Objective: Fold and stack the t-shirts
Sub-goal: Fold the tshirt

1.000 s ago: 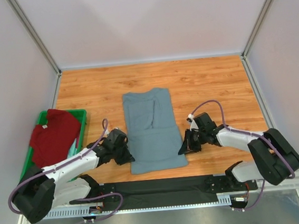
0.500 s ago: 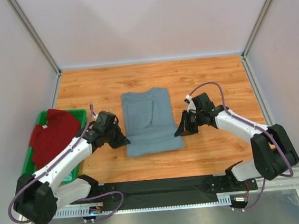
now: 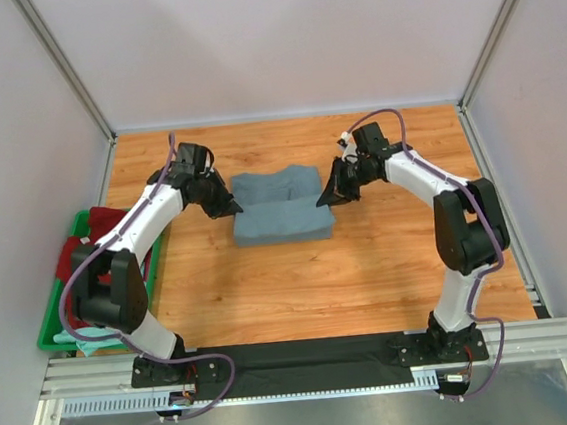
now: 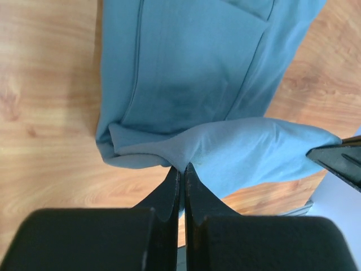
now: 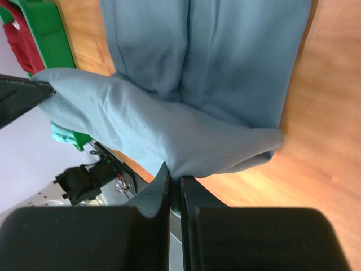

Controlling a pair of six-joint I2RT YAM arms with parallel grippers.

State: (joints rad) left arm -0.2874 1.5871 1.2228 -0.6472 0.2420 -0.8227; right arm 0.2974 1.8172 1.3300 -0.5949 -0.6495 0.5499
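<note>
The left end effector [image 3: 227, 207] and right end effector [image 3: 330, 197] each pinch closed on a corner of the slate grey-blue t-shirt [image 3: 282, 220], held doubled over the bench [image 3: 369, 265]

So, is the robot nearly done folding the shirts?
Not yet. The grey-blue t-shirt already has its sides folded in. The left hand and right hand pinch its bottom edge, lifted over the top half. The red t-shirt and the mint t-shirt wait in the green bin.
</note>
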